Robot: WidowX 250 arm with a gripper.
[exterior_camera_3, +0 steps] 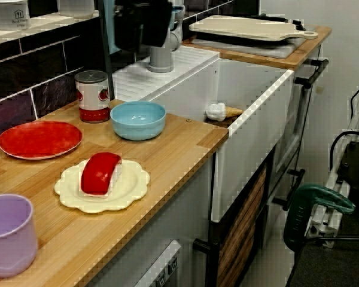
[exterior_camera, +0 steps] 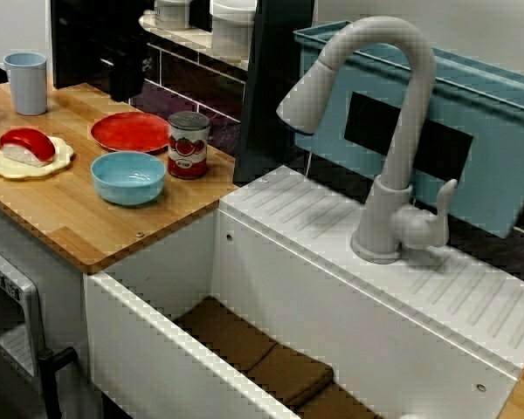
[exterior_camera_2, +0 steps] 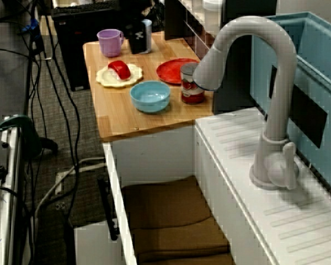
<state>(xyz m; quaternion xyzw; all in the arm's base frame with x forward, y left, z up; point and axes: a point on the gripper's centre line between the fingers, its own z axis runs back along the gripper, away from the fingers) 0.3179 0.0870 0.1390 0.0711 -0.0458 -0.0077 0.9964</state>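
1. The blue bowl (exterior_camera: 127, 177) stands upright and empty on the bench (exterior_camera: 70, 218). It is close to the sink-side edge, about midway between the front and back edges.
2. It looks like a small moulded plastic bowl, so it is probably light, stiff and smooth. A push on its wall might make it slide or tip. The rim seems the best place to take hold, with one finger inside the wall and one outside.
3. The gripper (exterior_camera: 127, 78) hangs well above the bench as a dark, blurred shape and touches nothing. The three views together put it roughly over the bowl. Whether its fingers are apart or together cannot be told.
4. A tomato can (exterior_camera: 189, 144) stands upright near the bowl, towards the back corner by the sink, and does not touch it. A red plate (exterior_camera: 129, 131) lies flat by the back edge.
5. A cream scalloped plate (exterior_camera: 0, 164) carrying a red-topped sushi piece (exterior_camera: 26, 145) sits nearer the front edge, farther from the sink.
6. A purple cup (exterior_camera_3: 6, 233) and a blue-grey cup (exterior_camera: 26, 83) stand at the bench's far end, well apart from the bowl.
7. Past the sink-side edge, the white sink (exterior_camera: 271, 288) holds brown pads and a small cone toy (exterior_camera_3: 222, 111). The faucet (exterior_camera: 402, 131) rises behind the sink.
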